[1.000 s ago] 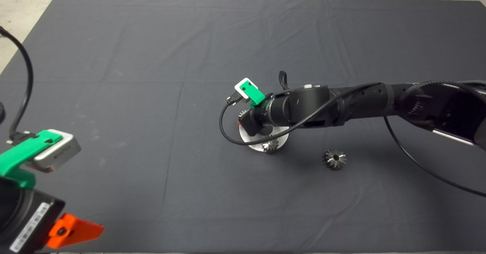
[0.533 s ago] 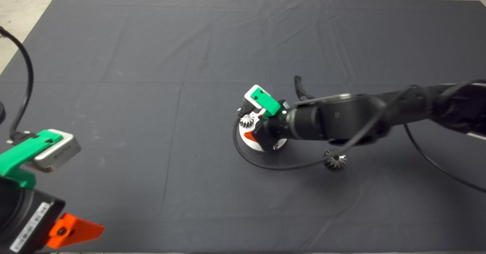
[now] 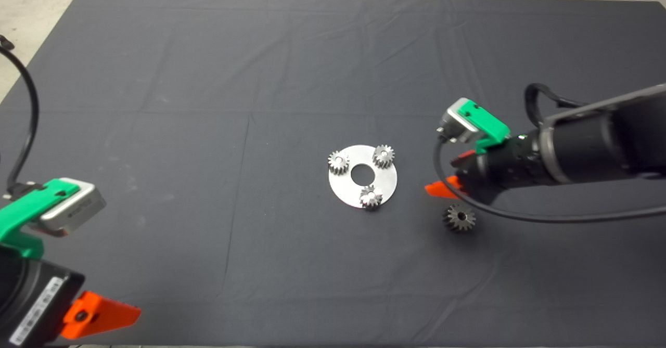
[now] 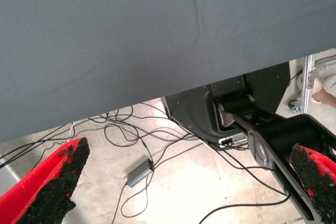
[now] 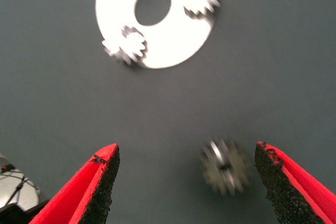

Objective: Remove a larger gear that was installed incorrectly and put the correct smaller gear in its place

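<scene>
Plainly, flared steel larger gear [image 3: 459,218] lies on wrinkled cloth mat [image 3: 208,103].

mat [image 3: 208,77]: dark grey, plain
round plate [image 3: 346,187]: bright silver
three small gears [image 3: 383,156]: pale grey steel
larger gear [image 3: 459,218]: darker grey, seemingly black-centred
right gripper [image 3: 442,188]: red fingers, green mount
floor [image 4: 184,182]: beige

Three small gears are sitting on one round plate [image 3: 343,189]: one [image 3: 338,162] at its left edge, one [image 3: 383,156] at its upper right, one [image 3: 371,196] at its lower edge. One larger gear [image 3: 459,218] is lying alone on the one dark mat [image 3: 208,77], right of the plate. That is making four gears showing in all. Two grippers are showing, left [image 3: 99,314] and right [image 3: 442,188].
</scene>
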Robot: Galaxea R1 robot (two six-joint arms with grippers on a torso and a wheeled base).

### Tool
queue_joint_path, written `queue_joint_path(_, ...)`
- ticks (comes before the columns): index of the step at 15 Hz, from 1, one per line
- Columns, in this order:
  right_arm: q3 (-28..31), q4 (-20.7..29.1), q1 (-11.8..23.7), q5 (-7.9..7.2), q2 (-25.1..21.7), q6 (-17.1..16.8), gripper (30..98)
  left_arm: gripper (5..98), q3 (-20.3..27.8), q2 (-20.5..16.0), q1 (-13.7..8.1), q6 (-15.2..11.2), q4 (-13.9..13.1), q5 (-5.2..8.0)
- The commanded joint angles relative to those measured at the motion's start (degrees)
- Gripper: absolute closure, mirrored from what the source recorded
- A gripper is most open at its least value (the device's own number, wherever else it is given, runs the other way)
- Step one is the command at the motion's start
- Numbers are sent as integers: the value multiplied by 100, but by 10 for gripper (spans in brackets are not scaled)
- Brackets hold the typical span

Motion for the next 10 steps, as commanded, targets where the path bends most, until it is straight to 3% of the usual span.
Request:
queue_joint_path(1, 888, 1484, 432, -604, -1207, 739, 591, 54, 78, 108, -22, 22, -93, -36)
queue_joint_path(3, 979, 2105, 544, -818, -1394, 883, 557, 54, 52, 64, -22, 5, -93, -45)
queue_joint_path(5, 997, 2682, 898, -836, -1289, 1010, 519, 54, 69, 50, -22, 22, -102, -45)
queue_joint_path(10, 997, 2840, 1004, -976, -1280, 1155, 452, 54, 61, -94, -22, 22, -128, -45)
